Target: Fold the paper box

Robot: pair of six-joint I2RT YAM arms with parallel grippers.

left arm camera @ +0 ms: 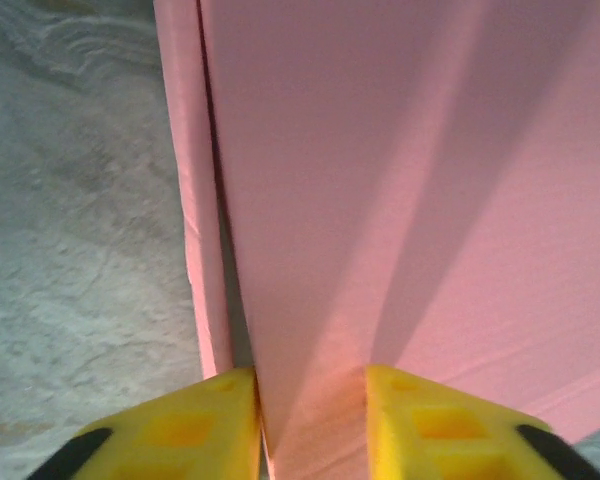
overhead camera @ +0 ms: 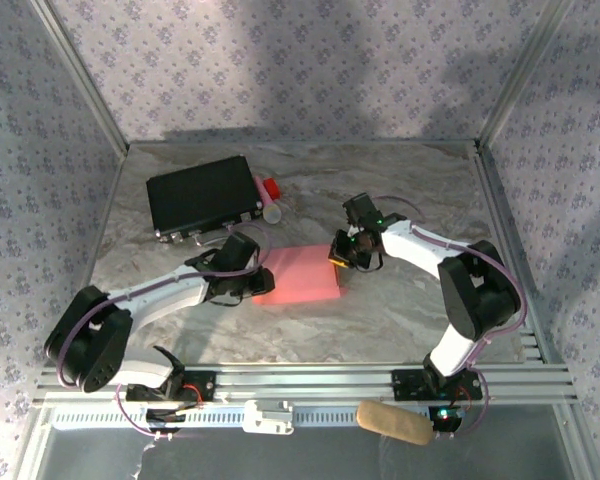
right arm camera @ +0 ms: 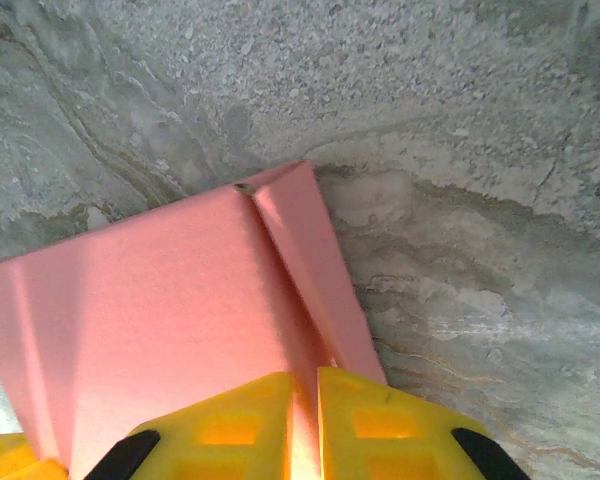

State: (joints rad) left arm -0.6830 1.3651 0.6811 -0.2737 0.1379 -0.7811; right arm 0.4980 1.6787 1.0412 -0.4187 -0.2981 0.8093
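I take the step in hand to be creasing the side flaps of the box (overhead camera: 302,278); it lies mid-table (overhead camera: 410,310), between the two arms, near the black case (overhead camera: 202,203) but apart from it.

The left gripper (left arm camera: 310,425) is at the box's left edge, its yellow fingers part open at the edge of a wide pink panel; the right gripper (right arm camera: 308,425) is at the far right corner, fingers nearly together and pinching a thin flap edge.

To do this well, I would move one arm at a time; one side anchors while the other turns its flap along the scored line. I would swing the wrist about the crease rather than pull outward, since thin card could buckle or slide on the smooth table; I would hold the pinch light enough not to dent the edge.

The box is thin, matte pink card, low and nearly flat from above. At the left wrist a narrow strip runs beside the wide panel with a dark seam between them; at the right wrist a crease runs from the corner, and a slim flap slopes down to the table.
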